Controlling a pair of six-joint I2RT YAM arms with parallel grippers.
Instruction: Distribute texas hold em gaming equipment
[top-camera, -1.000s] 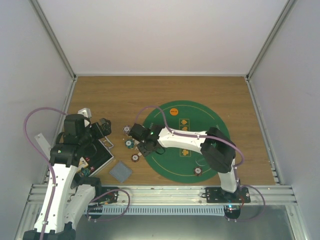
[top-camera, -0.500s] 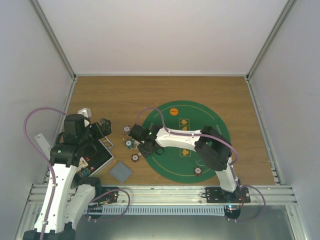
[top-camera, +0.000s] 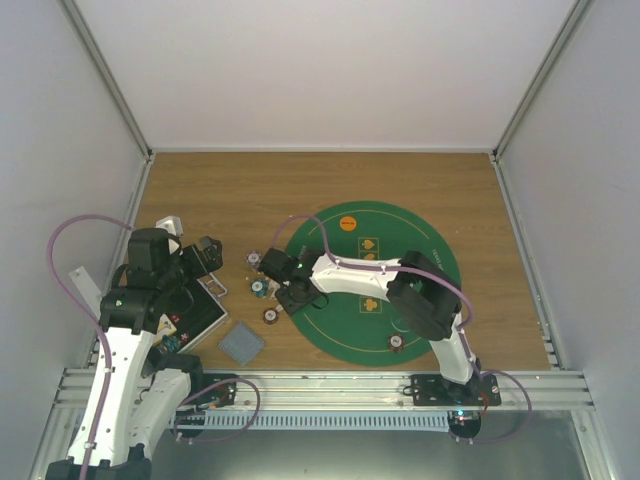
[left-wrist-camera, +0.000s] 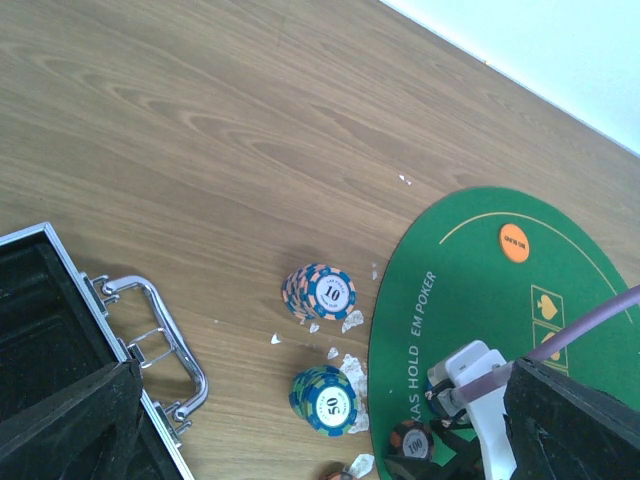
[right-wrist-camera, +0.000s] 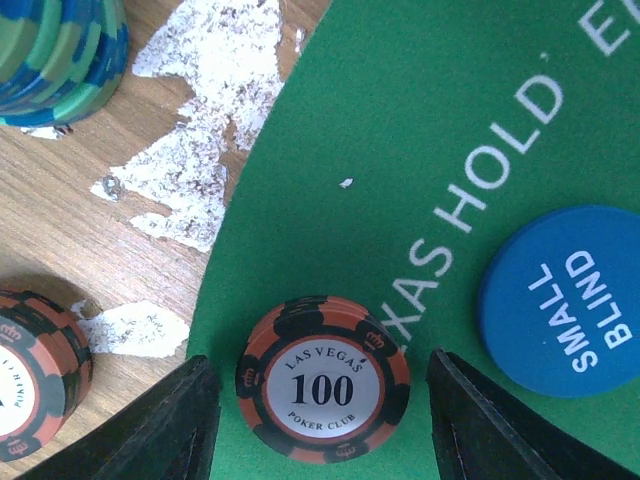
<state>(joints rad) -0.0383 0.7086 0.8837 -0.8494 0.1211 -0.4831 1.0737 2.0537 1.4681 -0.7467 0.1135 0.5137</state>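
1. The right gripper (right-wrist-camera: 318, 395) is spread and grips nothing. Its black fingers (right-wrist-camera: 165, 425) stand on either side of an orange-and-black round "100" poker chip (right-wrist-camera: 323, 378), with a gap on each side.
2. That chip lies flat at bottom centre of the right wrist view, just inside the edge of the big round green felt mat (right-wrist-camera: 400, 150).
3. A blue round "SMALL BLIND" disc (right-wrist-camera: 565, 300) lies on the mat at the right, near the chip but apart from it.
4. A blue-and-green striped chip stack (right-wrist-camera: 55, 50) sits upper left on the wooden table (right-wrist-camera: 100, 260).
5. An orange-and-black chip stack (right-wrist-camera: 30, 375) sits at the lower left edge.
6. The left gripper (top-camera: 205, 257) is wide open and empty, at the left of the overhead view, by the black silver-rimmed case (left-wrist-camera: 40, 300).
7. A square grey cloth-like piece lies on the wood, lower left of centre.
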